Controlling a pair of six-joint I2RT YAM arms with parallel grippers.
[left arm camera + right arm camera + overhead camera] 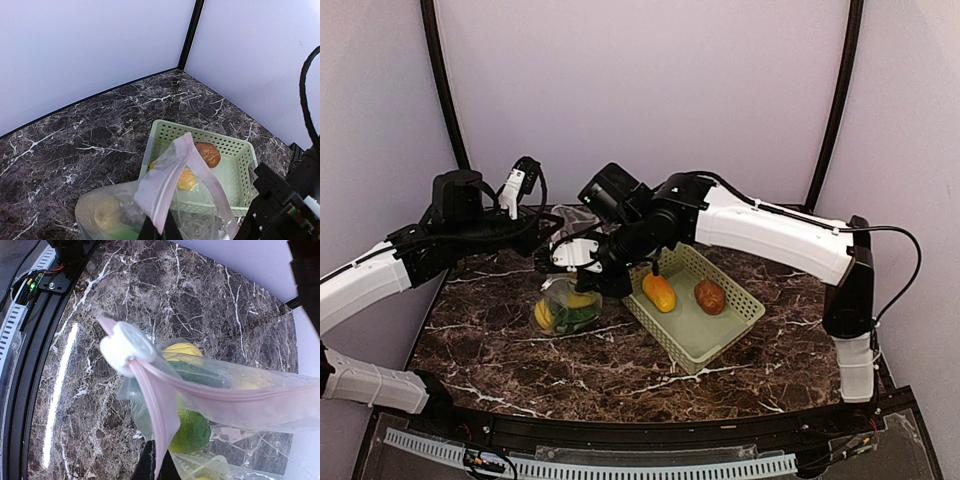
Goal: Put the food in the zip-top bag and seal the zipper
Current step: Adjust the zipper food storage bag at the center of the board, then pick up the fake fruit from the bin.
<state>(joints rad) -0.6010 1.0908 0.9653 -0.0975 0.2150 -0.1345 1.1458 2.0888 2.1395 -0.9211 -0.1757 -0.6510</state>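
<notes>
Top external view catches me mid-loading. The zip-top bag (565, 305) stands on the desk (500, 340) just beside the pale green basket (720, 330), with a lemon (182, 351) and a green piece (192, 432) inside. The orange piece (659, 291) and brown potato (710, 296) lie in the basket. My left hand (157, 231) and right hand (156, 465) each pinch the pinkish zipper (225, 395), holding the mouth up. Next, I judge, one hand must release and fetch the orange piece without the bag slumping.

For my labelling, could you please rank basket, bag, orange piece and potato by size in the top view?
1. basket
2. zip-top bag
3. orange piece and potato: nearly alike, left unranked.
</notes>
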